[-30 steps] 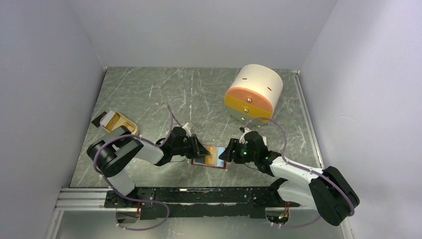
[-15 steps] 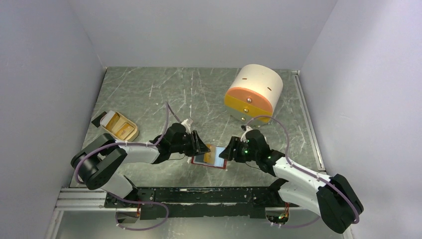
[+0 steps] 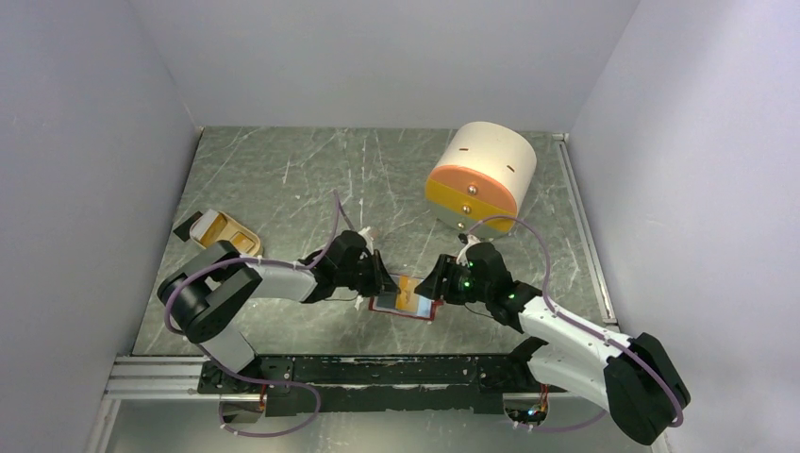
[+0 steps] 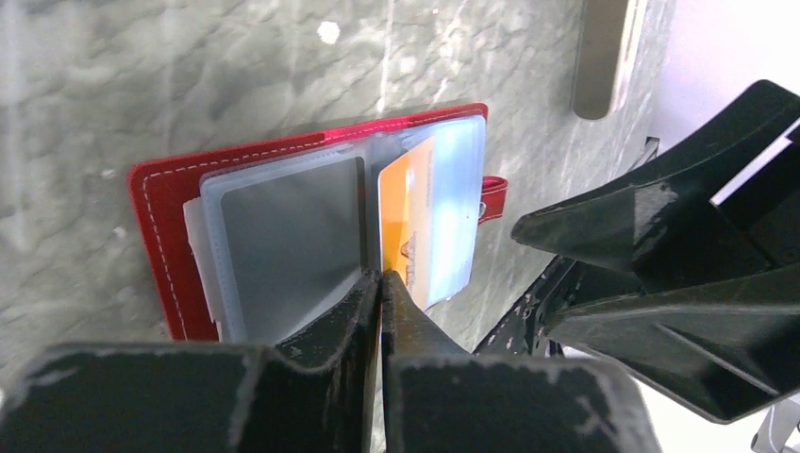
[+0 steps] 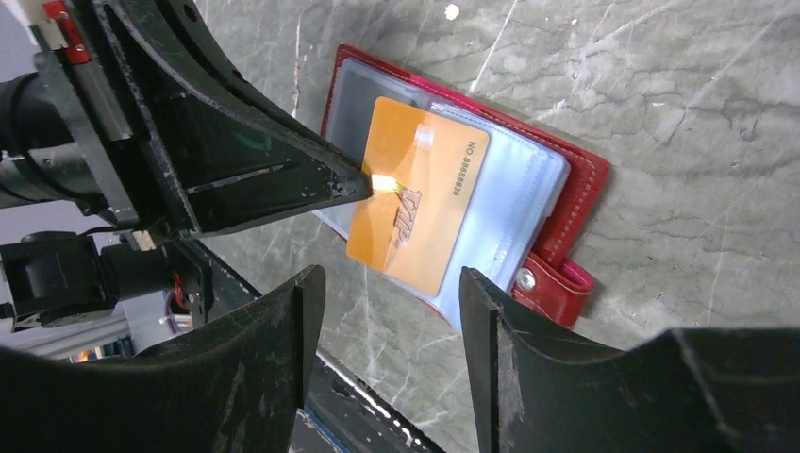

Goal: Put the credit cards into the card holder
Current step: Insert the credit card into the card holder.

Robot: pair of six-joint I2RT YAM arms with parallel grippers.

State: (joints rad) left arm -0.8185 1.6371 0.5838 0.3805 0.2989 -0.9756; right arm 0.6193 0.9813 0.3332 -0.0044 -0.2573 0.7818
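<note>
Orange credit card lies on the open red card holder.

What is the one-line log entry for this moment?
left hand: shut on orange card edge | right hand: open, above card holder | card holder: lying open | orange card: tilted across card holder

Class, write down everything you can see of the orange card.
The orange card is a thin, flat, glossy, plastic-looking rectangle with dark lettering and a number printed along one long edge. It lies slanted over the clear pockets of the open red wallet, seemingly not yet slid into one. The left claw pinches its other long edge, shut on it.
</note>
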